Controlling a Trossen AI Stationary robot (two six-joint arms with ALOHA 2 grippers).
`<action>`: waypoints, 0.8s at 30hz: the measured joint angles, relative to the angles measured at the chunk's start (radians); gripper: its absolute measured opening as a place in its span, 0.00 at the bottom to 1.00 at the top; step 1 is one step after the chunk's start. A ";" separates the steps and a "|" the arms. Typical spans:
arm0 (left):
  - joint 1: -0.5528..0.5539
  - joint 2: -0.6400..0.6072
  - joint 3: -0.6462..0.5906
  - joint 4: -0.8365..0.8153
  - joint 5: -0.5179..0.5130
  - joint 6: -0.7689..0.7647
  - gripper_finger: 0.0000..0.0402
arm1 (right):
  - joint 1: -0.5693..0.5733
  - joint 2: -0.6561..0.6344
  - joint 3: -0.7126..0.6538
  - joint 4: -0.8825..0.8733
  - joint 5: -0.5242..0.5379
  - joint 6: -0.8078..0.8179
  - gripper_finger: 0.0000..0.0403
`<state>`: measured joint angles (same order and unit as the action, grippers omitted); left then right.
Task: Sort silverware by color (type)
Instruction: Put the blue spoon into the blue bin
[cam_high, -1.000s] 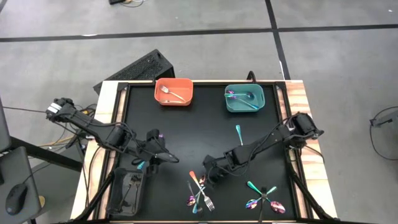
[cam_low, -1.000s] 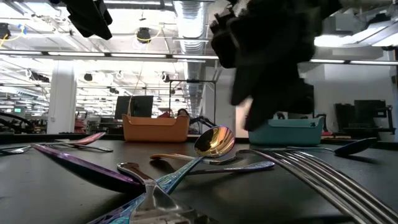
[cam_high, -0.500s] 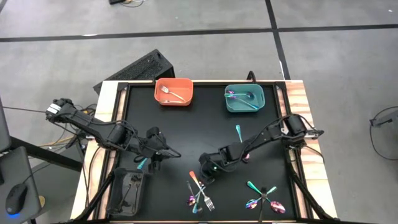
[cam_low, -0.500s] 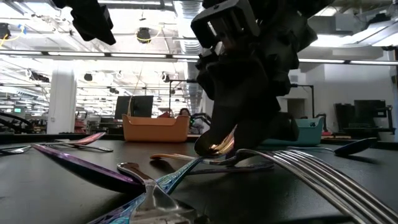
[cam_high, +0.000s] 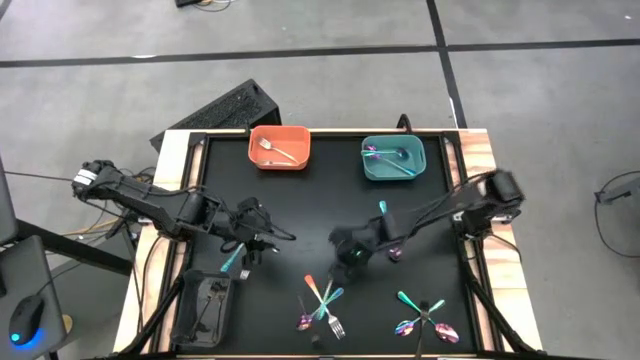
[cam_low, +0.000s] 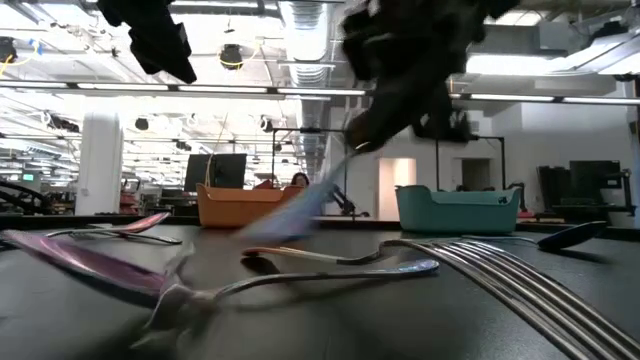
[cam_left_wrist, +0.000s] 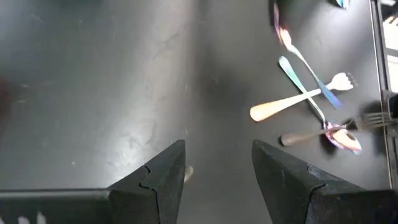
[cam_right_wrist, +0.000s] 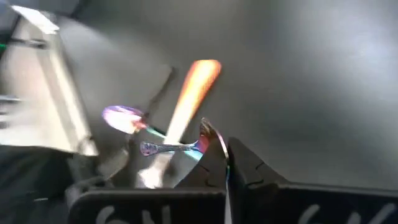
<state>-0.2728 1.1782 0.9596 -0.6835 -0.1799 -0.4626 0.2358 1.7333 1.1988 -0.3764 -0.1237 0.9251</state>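
Risen since before, right claw (cam_high: 352, 252) grips one spoon (cam_right_wrist: 210, 138); left claw (cam_high: 262, 238) gapes.

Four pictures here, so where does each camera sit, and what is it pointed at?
High view: overhead, straight down on table, both arms.
Low view: tabletop height, facing orange bin, teal bin; arms overhead.
Left wrist: on left arm, looking past left gripper at silverware pile.
Right wrist: on right arm, right gripper.
High view shares the pile.
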 joint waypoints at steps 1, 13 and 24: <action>0.013 0.000 0.000 0.003 0.001 0.008 0.43 | -0.015 -0.037 0.000 -0.062 0.028 -0.025 0.02; 0.230 0.000 0.000 0.086 0.071 0.088 0.43 | -0.303 -0.459 0.000 -0.645 0.645 -0.224 0.02; 0.411 0.000 0.000 0.134 0.089 0.059 0.43 | -0.702 -0.473 -0.001 -0.750 0.772 -0.537 0.02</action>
<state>0.1383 1.1782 0.9600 -0.5497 -0.0906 -0.4032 -0.4667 1.2600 1.1976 -1.1268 0.6485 0.3880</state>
